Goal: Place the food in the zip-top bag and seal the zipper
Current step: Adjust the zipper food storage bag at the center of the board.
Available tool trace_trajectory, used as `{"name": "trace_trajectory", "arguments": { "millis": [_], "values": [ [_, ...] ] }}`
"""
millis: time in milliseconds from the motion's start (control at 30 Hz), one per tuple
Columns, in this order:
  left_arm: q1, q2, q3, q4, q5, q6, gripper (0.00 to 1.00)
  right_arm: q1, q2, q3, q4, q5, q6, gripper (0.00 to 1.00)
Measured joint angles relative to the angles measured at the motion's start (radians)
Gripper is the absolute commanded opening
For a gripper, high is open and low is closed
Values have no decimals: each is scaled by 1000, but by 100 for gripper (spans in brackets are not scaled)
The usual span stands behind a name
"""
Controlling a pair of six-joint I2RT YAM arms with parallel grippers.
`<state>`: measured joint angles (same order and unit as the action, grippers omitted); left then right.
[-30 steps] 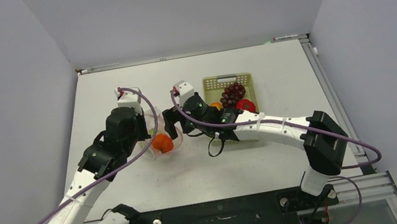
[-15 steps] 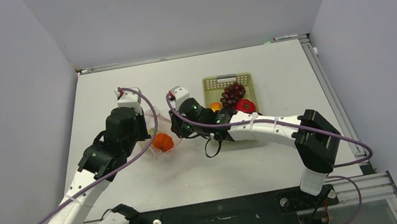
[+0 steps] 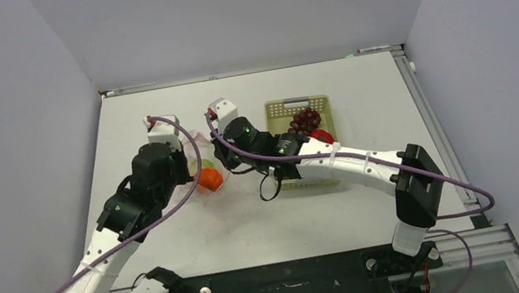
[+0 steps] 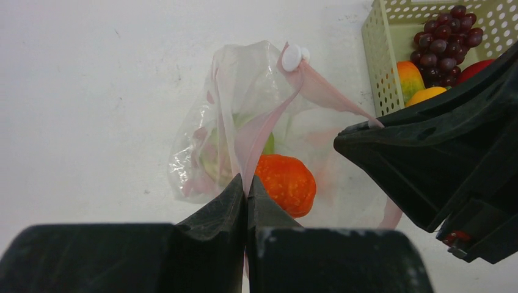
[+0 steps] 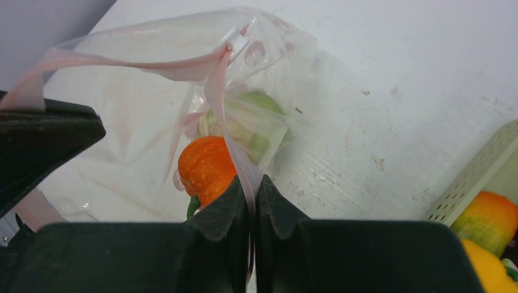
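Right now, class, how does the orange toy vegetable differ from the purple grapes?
Place: the orange toy vegetable sits inside the clear zip-top bag; the purple grapes lie in the pale green basket.
Shape: the orange toy vegetable is one rounded, bumpy lump; the grapes are a cluster of small balls.
Both are toy food.

The bag point(image 4: 201, 152) fills the narrow gap between the left claw point(image 4: 246, 194) and the right claw point(image 5: 251, 190). The basket point(image 3: 295, 103) blocks the way just right of the right claw. Bare table point(image 3: 177, 100) lies open beyond both.
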<state>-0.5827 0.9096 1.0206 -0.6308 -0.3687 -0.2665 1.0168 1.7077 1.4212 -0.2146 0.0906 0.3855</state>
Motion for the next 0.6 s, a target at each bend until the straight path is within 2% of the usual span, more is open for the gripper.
{"name": "trace_trajectory", "arguments": {
  "millis": [200,600],
  "values": [
    [2,-58,0,1,-18,1,0,6,-1,121,-44,48,-57,5],
    [2,-93,48,-46,3,0,0,21,-33,243,-144,92,-120,5]
  ]
}}
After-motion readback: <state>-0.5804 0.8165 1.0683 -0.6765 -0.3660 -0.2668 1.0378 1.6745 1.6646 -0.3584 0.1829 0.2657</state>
